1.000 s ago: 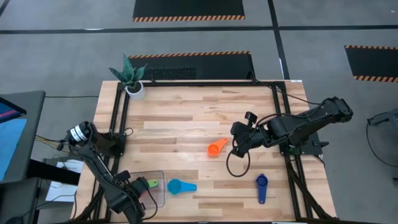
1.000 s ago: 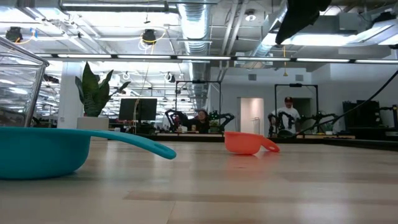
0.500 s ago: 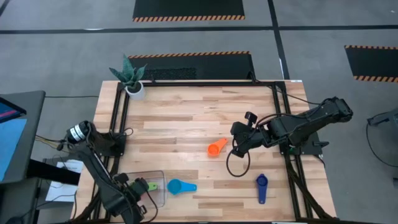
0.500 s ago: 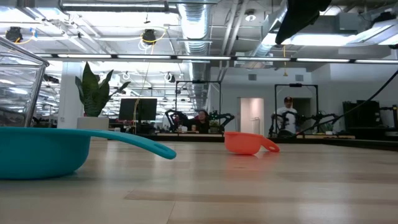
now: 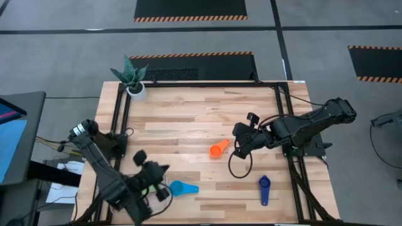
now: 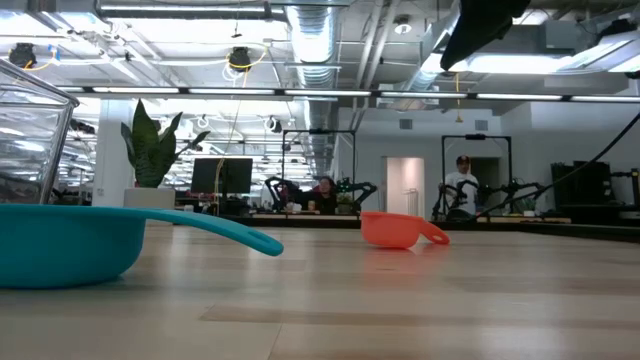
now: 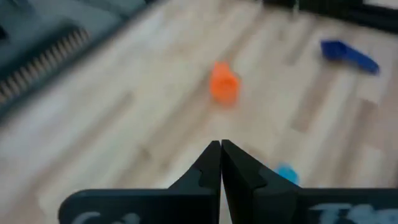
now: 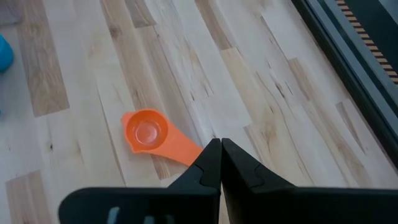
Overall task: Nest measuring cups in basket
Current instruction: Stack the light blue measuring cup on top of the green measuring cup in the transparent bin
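Three measuring cups lie bowl-down or flat on the wooden table: an orange-red one [image 5: 218,149] [image 8: 149,132] mid-table, a light blue one [image 5: 182,188] [image 6: 70,245] near the front edge, and a dark blue one [image 5: 264,188] [image 7: 348,55] to the front right. The clear basket [image 6: 35,130] sits front left, mostly covered in the high view by my left arm. My left gripper [image 5: 164,169] [image 7: 221,155] hovers above it, shut and empty. My right gripper [image 5: 242,143] [image 8: 221,152] hangs shut above the table, just right of the orange-red cup. A green cup in the basket is partly hidden.
A potted plant in a white pot [image 5: 133,80] stands at the far left corner. A black cable loop [image 5: 239,166] lies under my right arm. Black frame rails run along the left and right sides. Open wood lies between the cups. People sit far behind in the room.
My left arm has swung up from low over the basket and toward the right, so its gripper now sits higher above it, pointing toward the cups. The basket and what lies in it have become mostly covered in the high view.
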Controlling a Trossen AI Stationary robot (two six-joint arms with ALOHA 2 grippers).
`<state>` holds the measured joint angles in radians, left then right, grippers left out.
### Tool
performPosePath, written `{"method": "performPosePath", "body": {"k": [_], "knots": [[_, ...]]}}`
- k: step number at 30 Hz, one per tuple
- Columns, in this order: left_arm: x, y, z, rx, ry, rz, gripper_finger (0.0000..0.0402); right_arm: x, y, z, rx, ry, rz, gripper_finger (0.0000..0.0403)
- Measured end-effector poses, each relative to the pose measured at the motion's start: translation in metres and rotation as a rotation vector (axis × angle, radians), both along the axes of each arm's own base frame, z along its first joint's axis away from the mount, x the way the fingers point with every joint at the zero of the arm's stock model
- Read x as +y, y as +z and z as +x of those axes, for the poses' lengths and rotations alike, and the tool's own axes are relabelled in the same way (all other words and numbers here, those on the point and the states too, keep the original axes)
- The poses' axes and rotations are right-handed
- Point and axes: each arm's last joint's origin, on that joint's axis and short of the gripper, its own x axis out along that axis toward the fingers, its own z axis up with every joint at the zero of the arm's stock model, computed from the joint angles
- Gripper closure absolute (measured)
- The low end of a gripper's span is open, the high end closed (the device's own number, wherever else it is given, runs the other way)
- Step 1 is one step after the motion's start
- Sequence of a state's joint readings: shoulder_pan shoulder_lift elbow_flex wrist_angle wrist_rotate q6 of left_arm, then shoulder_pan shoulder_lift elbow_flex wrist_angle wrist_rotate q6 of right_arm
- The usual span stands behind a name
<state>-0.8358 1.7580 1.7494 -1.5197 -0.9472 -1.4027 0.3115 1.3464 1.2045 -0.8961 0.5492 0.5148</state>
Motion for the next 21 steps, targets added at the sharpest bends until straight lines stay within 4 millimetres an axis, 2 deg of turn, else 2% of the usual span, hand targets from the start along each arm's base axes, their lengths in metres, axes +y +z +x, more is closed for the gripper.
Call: {"method": "performPosePath", "body": {"k": [4, 14, 21], "knots": [[0.023, -0.006, 0.02, 0.065, 0.02, 0.111, 0.0401, 0.0, 0.0, 0.0, -0.001, 0.0, 0.0, 0.0376], [0.086, -0.012, 0.061, 0.26, 0.109, 0.146, 0.0401, 0.001, 0.001, 0.002, -0.024, -0.001, 0.007, 0.0376], [0.108, -0.015, 0.087, 0.279, 0.084, 0.083, 0.0401, 0.001, 0.001, 0.002, -0.031, -0.001, 0.008, 0.0376]]}}
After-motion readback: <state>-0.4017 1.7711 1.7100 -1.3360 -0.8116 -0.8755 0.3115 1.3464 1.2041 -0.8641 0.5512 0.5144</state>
